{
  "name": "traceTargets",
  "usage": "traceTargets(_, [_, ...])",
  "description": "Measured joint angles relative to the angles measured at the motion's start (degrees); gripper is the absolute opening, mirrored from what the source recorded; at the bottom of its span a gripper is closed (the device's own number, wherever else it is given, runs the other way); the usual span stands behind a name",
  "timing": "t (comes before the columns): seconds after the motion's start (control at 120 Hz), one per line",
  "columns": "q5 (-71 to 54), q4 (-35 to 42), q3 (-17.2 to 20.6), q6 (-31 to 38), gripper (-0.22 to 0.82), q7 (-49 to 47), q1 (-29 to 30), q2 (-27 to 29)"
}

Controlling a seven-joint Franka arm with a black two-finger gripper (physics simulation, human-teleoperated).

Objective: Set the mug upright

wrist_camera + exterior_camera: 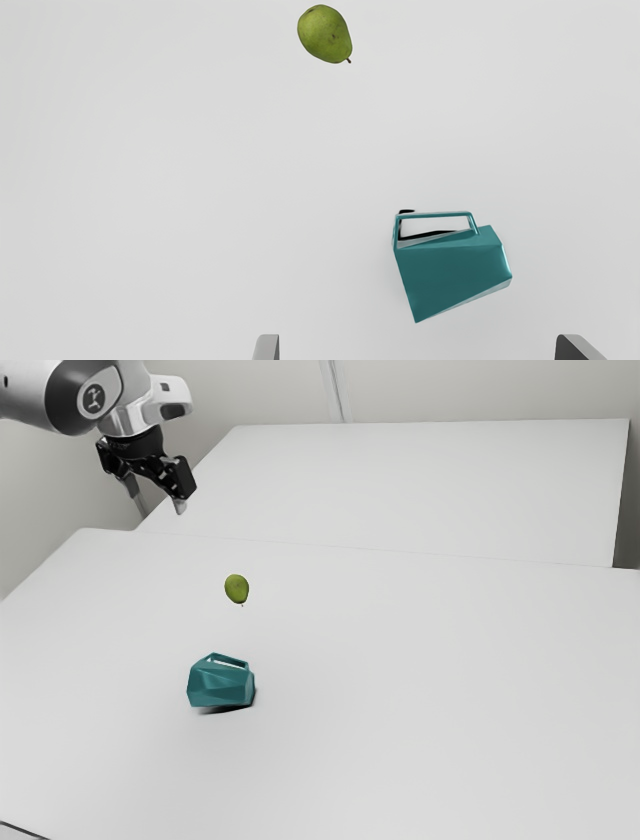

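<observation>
1. One mug (221,685), teal, faceted, slight sheen; on its side on table (420,670), lower left of ext. view. Handle (434,215): angular loop, standing out from body. Mouth end: can't tell.
2. One gripper (420,347), upper left of ext. view, fingers spread wide, empty; held high, prob. so you can line up w/ mug first.
3. One pear (236,588), green, apart from mug; likely leaves you room to turn mug upright.
4. Your next move, prob.: lower, grasp body, rotate.

White table (420,690) — pear (325,35), sideways mug (447,275)
</observation>
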State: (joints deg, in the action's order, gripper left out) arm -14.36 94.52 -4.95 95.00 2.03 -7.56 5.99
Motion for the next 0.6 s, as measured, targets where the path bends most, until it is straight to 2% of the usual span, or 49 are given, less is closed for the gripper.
traceTargets(0.408, [2.00,0.55,-0.55,0.53,0.60,-0.04,2.55,-1.32])
traceTargets(0.5, [7.96,2.90,-0.86,0.44,0.60,-0.05,6.14,-1.65])
traceTargets(0.6, [16.87,7.64,-0.91,0.49,0.60,-0.09,13.19,-2.07])
